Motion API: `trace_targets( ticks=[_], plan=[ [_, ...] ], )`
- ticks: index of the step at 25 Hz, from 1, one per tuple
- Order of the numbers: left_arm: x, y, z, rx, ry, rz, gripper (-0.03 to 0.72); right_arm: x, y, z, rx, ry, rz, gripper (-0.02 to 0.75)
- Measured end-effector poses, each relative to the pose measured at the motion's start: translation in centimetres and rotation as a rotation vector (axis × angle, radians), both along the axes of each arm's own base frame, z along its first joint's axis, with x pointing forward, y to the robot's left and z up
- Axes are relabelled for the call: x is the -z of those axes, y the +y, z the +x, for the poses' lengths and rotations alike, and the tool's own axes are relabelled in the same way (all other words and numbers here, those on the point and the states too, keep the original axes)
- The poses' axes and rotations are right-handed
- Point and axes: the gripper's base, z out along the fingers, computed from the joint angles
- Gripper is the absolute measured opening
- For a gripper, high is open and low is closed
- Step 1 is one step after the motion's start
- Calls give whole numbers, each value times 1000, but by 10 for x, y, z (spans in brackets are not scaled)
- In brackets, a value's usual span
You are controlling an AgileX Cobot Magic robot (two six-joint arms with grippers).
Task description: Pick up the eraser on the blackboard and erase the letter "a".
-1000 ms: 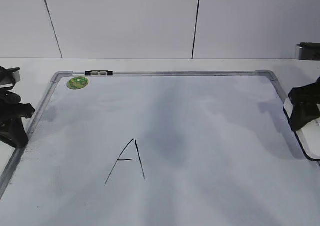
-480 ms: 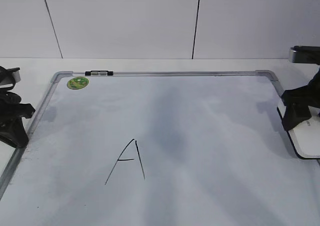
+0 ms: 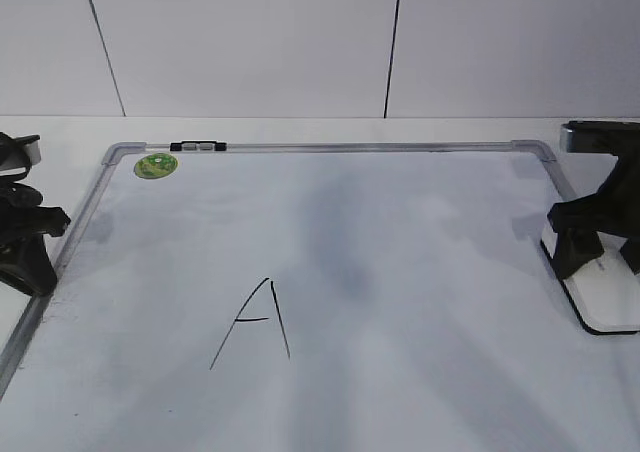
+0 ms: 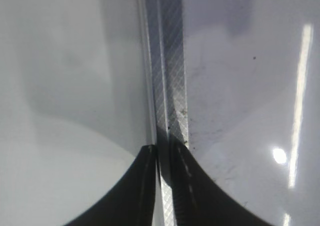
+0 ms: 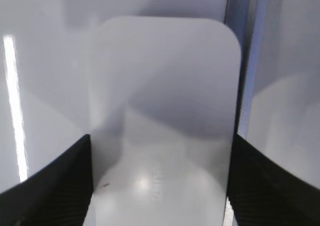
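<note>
White tabletop, whiteboard (image 3: 400, 232). At its right edge the right gripper (image 3: 598, 250) has dropped astride the eraser (image 3: 607, 294) — jaws apart; left gripper (image 4: 162, 158) pinched together on the frame.

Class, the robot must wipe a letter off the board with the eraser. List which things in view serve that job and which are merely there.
For the job:
- eraser
- board
- right gripper, open astride the eraser
- capital A

Merely there:
- green sticker
- clip
- left gripper
</note>
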Motion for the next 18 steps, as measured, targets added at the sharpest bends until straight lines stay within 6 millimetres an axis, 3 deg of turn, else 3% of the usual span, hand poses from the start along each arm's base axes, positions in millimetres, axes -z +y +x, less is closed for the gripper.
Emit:
trace_targets(
  ticks=[4, 8, 12, 18],
  plan=[
    [0, 0, 0, 0, 0, 0, 81, -5, 0, 5, 1, -27, 3, 645],
    [0, 0, 0, 0, 0, 0, 81, -20, 1, 13, -5, -38, 5, 657],
    [0, 0, 0, 0, 0, 0, 81, -43, 1, 16, -18, 13, 12, 650],
    [0, 0, 0, 0, -2, 0, 86, -67, 2, 3, -24, 64, 17, 591]
  ],
)
